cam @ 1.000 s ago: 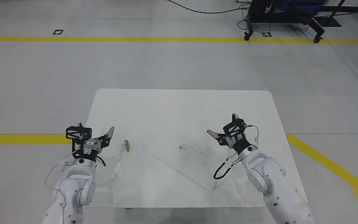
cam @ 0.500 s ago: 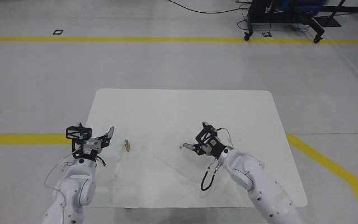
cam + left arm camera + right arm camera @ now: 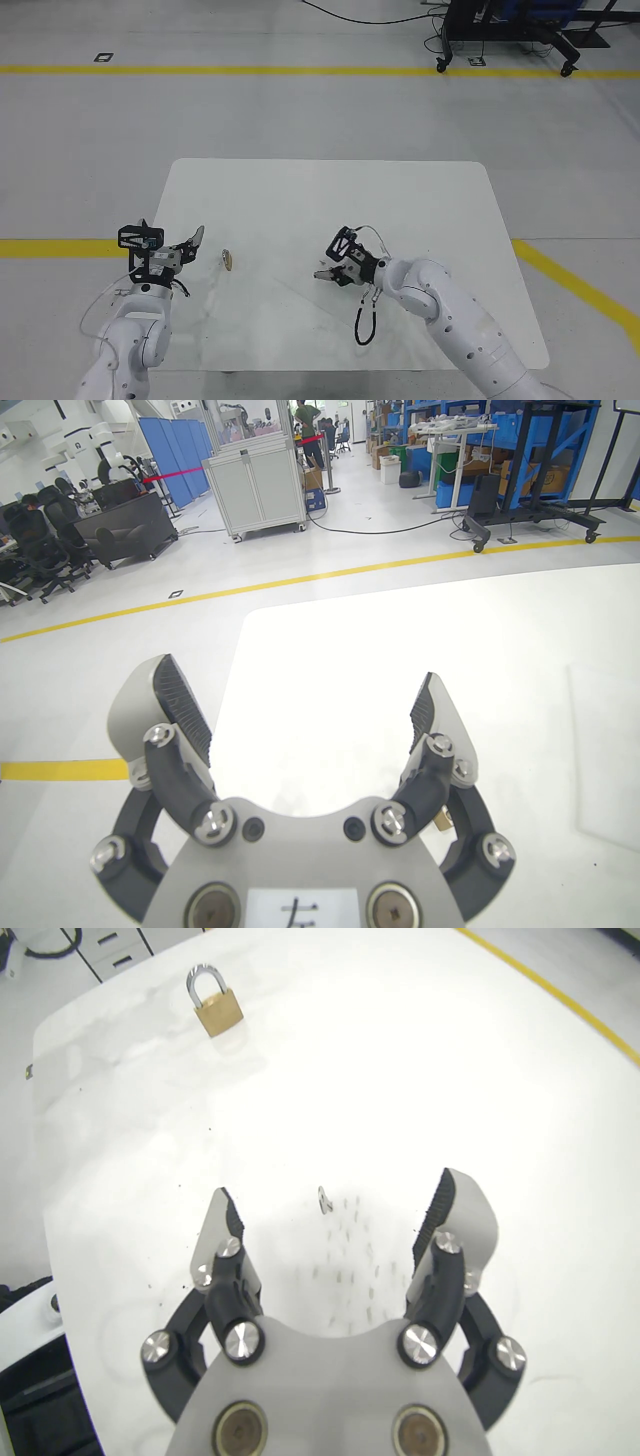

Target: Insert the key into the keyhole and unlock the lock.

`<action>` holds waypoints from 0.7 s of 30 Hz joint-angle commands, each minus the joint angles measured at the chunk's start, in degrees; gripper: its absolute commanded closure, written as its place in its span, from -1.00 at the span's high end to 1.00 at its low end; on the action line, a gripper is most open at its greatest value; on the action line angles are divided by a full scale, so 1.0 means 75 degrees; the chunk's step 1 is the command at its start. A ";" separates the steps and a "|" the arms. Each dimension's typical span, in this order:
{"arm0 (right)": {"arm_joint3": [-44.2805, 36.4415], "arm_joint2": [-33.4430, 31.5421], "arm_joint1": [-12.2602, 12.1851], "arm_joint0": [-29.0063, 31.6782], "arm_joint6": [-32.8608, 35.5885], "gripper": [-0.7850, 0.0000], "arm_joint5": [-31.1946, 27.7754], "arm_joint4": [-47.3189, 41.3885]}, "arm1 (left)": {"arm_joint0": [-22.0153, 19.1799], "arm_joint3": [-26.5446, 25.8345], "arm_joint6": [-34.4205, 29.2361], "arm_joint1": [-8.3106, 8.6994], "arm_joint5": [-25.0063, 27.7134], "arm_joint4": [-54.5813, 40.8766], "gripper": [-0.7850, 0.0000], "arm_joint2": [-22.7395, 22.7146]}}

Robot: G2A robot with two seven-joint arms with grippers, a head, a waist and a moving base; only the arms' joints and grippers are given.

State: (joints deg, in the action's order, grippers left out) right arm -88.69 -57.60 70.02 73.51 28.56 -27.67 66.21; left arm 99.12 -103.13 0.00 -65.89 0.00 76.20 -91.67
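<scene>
Right wrist view shows the key standing on edge on the worktop, just ahead of your right gripper, fingers wide open and empty; likely light and slippery, so pinch its bow. The lock lies left, by your open, empty left gripper

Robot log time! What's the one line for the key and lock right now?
right gripper: open, at key | key: standing on edge on table, ungrasped | left gripper: open, beside padlock | padlock: on table, untouched
</scene>
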 commanded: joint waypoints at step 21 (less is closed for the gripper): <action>0.0351 0.0458 0.0059 -0.0407 0.0014 -1.00 0.0026 0.0565 | 0.0000 0.0000 0.0000 0.0000 0.0000 0.0000 1.00 0.0000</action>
State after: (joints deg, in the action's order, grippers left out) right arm -85.88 -53.78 70.58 70.29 29.16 -27.06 70.43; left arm 99.12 -103.13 0.00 -65.89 0.00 76.20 -91.67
